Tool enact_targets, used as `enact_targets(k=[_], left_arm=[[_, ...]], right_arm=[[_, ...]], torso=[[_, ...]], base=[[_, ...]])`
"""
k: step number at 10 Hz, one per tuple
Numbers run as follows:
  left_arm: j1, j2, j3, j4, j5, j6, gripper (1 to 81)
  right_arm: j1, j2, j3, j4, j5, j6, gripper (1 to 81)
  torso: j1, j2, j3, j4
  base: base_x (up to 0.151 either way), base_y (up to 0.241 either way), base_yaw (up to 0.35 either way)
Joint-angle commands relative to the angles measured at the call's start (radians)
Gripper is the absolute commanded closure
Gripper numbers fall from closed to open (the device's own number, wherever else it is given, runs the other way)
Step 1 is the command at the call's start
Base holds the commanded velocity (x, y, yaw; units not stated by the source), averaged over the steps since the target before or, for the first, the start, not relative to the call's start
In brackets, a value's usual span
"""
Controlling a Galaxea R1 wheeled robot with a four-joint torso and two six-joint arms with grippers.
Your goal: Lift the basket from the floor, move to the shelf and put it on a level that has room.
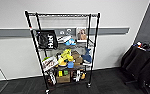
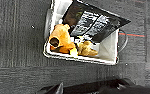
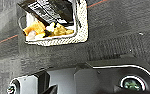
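Standing against a pale wall, the shelf [image 1: 63,50] fills the centre of the head view, its lower tiers crowded with toys and boxes, its top level [image 1: 63,15] bare. Dark cloth-draped furniture [image 1: 141,65] sits at right. On the grey carpet floor [image 2: 16,50], the basket [image 2: 106,53] holds an orange toy [image 2: 62,37] and a black bag [image 2: 96,22]; whether the jaws are open cannot be told.

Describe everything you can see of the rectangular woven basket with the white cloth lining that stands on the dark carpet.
The rectangular woven basket with white cloth lining stands upright on the dark grey carpet floor, not lifted. Its outer wall looks cream-and-dark woven in the right wrist view. A thin loop handle shows at one short end. Inside lie a dark glossy printed packet, leaning over the rim, an orange soft toy and a yellowish soft item. No gripper touches it.
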State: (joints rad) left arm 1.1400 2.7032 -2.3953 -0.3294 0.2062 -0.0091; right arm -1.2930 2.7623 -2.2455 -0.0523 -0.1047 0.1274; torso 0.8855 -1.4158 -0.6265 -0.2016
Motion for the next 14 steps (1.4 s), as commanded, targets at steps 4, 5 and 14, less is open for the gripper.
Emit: enact_targets(k=[4, 5, 14], left_arm=[[-0.087, -0.028, 0.001, -0.030, 0.056, -0.003, 1.0], [-0.094, -0.029, 0.001, -0.030, 0.058, -0.003, 1.0], [-0.164, -0.057, -0.002, -0.069, 0.079, -0.003, 1.0]], right_arm=[[0.088, -0.021, 0.023, 0.005, -0.079, 0.000, 1.0], [0.092, -0.024, 0.034, 0.005, -0.079, 0.000, 1.0], [0.329, 0.121, -0.055, 0.042, -0.228, 0.015, 1.0]], torso=[[0.124, -0.194, -0.179, 0.000], [0.146, -0.228, -0.211, 0.000], [0.166, -0.261, -0.210, 0.000]], base=[[0.000, 0.000, 0.000], [0.000, 0.000, 0.000], [0.000, 0.000, 0.000]])
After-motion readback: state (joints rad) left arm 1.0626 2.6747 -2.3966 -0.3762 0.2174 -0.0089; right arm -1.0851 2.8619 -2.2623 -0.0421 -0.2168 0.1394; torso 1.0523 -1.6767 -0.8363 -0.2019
